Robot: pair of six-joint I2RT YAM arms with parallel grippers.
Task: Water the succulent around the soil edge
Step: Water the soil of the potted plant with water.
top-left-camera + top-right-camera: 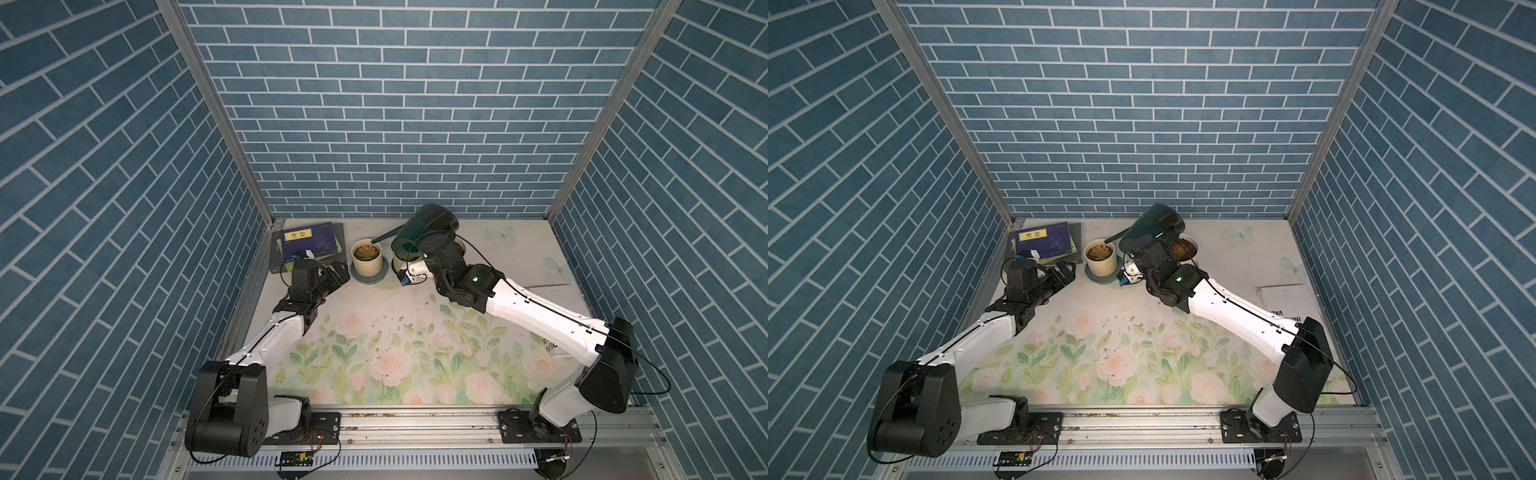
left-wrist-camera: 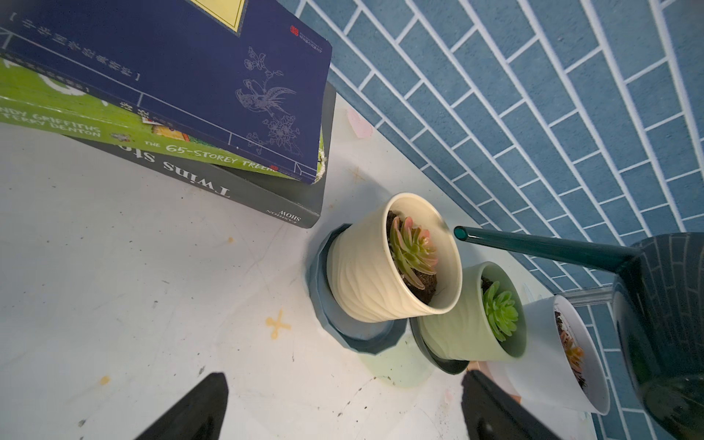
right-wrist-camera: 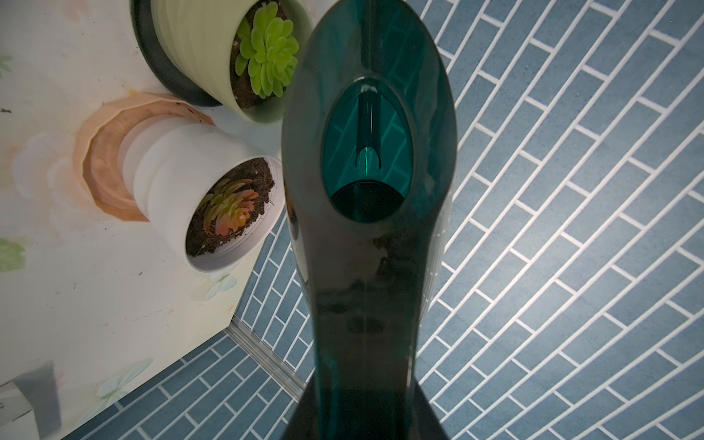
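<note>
Grips dark teal watering can (image 1: 432, 222) with right gripper (image 3: 367, 426), clenched on the handle; can off the table, tipped spout-down toward the left arm's side. Puts spout tip (image 2: 460, 233) right at the rim of the cream ribbed pot (image 2: 362, 274), on the side facing the green pot (image 2: 461, 335); touching or just clear, cannot tell. Succulent (image 2: 413, 249), pink-tipped green rosette, mid-pot in dark soil (image 2: 428, 291); pot upright on a blue-grey saucer (image 2: 362, 341), at the back of the floral table (image 1: 415, 365). Three pots in a row: cream, green, then white pot (image 3: 164, 179) on a pink saucer (image 3: 101, 160); last two partly hidden by can and wrist in both top views. Holds left gripper (image 1: 340, 271) released, nothing between the fingers, low and just beside the blue-grey saucer, in front of the stack of books (image 1: 309, 245). Soil crumbs (image 1: 388, 328) scattered mid-table.
</note>
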